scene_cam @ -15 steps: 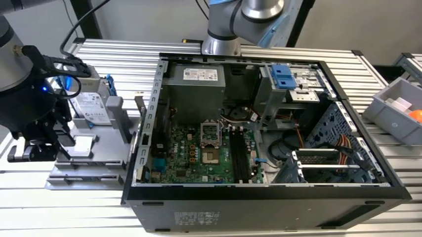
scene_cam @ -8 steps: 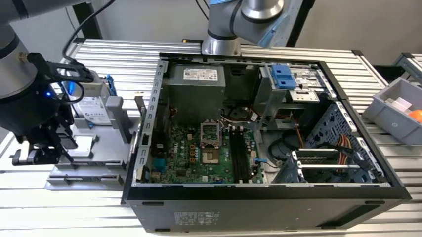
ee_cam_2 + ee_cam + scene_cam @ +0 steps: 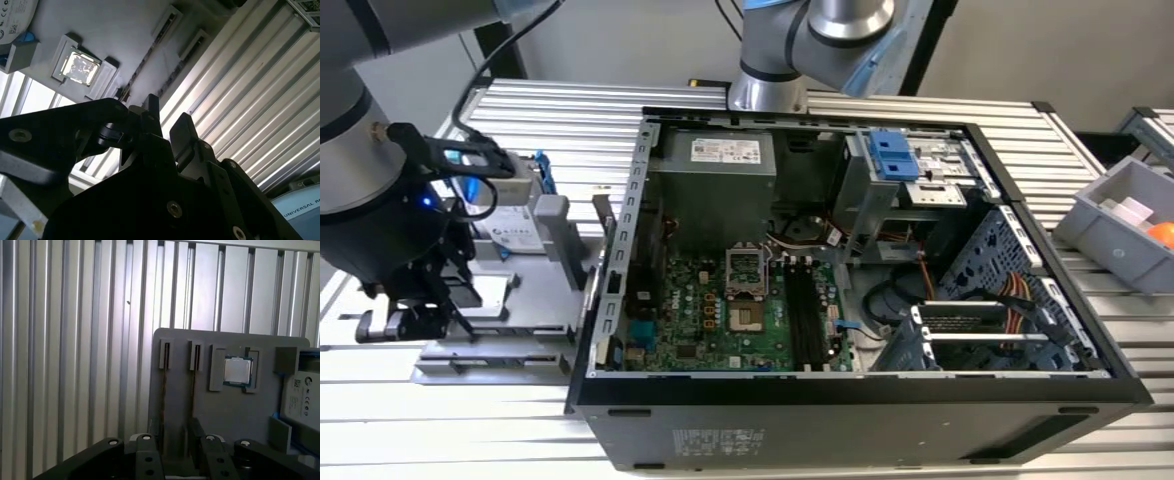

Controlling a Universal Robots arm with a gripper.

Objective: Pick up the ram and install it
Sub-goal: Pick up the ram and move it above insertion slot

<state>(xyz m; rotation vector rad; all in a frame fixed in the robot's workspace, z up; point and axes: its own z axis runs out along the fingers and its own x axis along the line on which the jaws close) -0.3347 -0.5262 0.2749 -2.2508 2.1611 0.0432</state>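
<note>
The scene is viewed from above and at a slant in the exterior view, with the open case (image 3: pixel 854 270) central and near, and the gripper (image 3: pixel 403 318) and grey plate (image 3: pixel 520 330) at the exterior view's left on the ribbed table (image 3: pixel 560 110). In the first wrist view, the plate (image 3: pixel 225 410), its chip (image 3: pixel 236 371) and the table (image 3: pixel 75 365) are looked down on past the gripper (image 3: pixel 176 440), from close by. The same plate (image 3: pixel 100 30), chip (image 3: pixel 77 67) and table (image 3: pixel 260 100) are shared by the second wrist view, seen strongly tilted, with the gripper (image 3: pixel 167 112) large in the foreground.
</note>
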